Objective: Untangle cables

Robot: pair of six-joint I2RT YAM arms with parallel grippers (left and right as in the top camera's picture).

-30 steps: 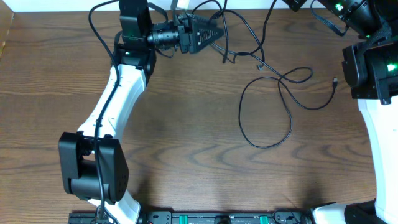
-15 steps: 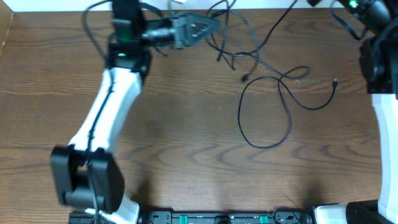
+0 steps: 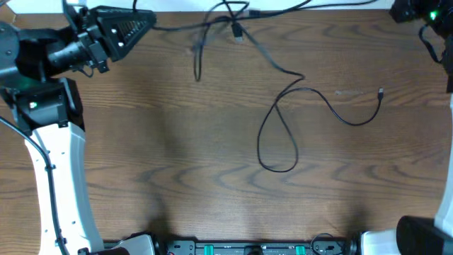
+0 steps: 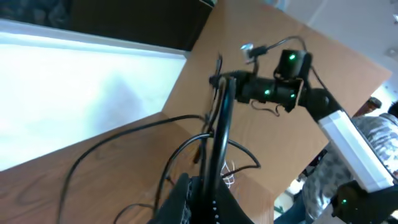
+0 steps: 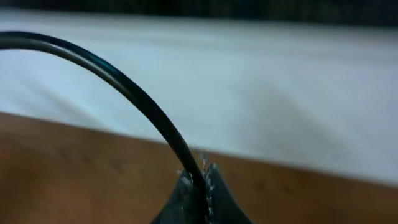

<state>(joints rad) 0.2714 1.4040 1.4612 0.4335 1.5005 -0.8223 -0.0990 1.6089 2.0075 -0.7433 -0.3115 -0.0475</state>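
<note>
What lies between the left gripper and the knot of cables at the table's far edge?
In the overhead view, one black cable runs from the left gripper to the knot, above the bare wood of the table.

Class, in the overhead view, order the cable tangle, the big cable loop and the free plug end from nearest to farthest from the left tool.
1. Cable tangle, top edge, right of the left tool.
2. Cable loop, centre of the view.
3. Plug end, far right.
</note>
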